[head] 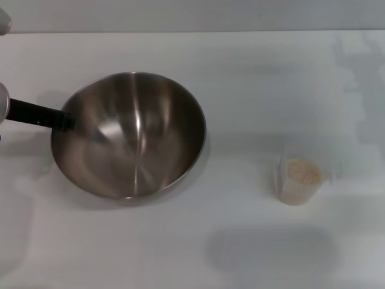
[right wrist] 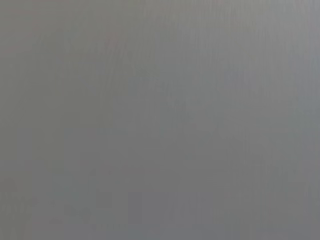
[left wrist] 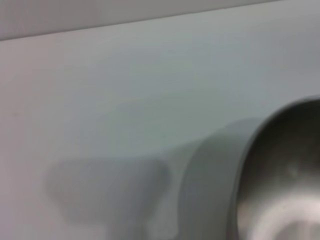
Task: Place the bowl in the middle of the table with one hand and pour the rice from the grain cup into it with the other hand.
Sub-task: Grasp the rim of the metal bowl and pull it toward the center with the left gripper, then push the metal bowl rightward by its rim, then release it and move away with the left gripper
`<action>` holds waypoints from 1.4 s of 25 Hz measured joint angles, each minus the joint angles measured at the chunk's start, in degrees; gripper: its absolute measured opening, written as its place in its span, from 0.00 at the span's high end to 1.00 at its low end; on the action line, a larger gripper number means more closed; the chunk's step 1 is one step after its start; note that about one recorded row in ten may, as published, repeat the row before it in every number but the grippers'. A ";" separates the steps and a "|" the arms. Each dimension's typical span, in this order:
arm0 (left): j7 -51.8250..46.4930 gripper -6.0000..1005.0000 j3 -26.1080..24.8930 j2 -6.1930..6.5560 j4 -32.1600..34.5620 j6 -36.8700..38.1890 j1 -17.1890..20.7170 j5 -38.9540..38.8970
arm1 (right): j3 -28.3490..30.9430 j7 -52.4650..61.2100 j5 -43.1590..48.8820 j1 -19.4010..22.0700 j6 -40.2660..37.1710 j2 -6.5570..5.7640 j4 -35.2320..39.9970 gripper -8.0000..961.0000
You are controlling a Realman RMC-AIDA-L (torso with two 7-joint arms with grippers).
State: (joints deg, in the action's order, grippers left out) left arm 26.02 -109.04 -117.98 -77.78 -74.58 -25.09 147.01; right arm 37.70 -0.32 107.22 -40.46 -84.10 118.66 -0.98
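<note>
Left end effector reaches in from the left edge of the head view as a dark, slim finger whose tip meets the left rim of the bowl; whether it is pinching that rim or only lying against it I cannot tell, since just 1 finger shows. Its wrist view catches a curved slice of the same steel rim at close range, with pale surface beyond it.

From there outward, the bowl sits left of centre on the surface, mouth up, and seems tilted slightly, though the angle makes that hard to judge. Its brushed inside is bare and shiny. No writing or label can be read on it.

Well apart to its right stands the grain cup, upright, mouth up, its long axis vertical. Inside it lies the rice, a beige mass near the top. Any markings on the clear wall are too faint to read, and the handle cannot be made out.

Nothing stands between bowl and cup. A soft shadow lies on the surface near the front edge.

The right end effector is out of sight; its wrist view shows only plain grey.
</note>
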 joint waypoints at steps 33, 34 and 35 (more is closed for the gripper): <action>-1.21 0.94 0.58 -0.52 10.36 3.90 -14.84 -3.45 | 0.01 -0.04 0.00 0.10 0.18 0.00 -0.16 0.41; -1.21 0.94 0.66 -0.52 11.17 4.44 -15.09 -3.45 | 0.00 -0.04 0.00 0.10 0.18 0.00 -0.16 0.41; -1.22 0.94 0.66 -0.52 12.15 5.14 -15.40 -3.38 | 0.01 -0.04 0.00 0.11 0.18 0.00 -0.14 0.41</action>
State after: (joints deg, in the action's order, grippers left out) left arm 24.80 -108.39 -118.50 -65.62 -69.44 -40.49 143.63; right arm 37.71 -0.35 107.22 -40.35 -83.93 118.66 -1.12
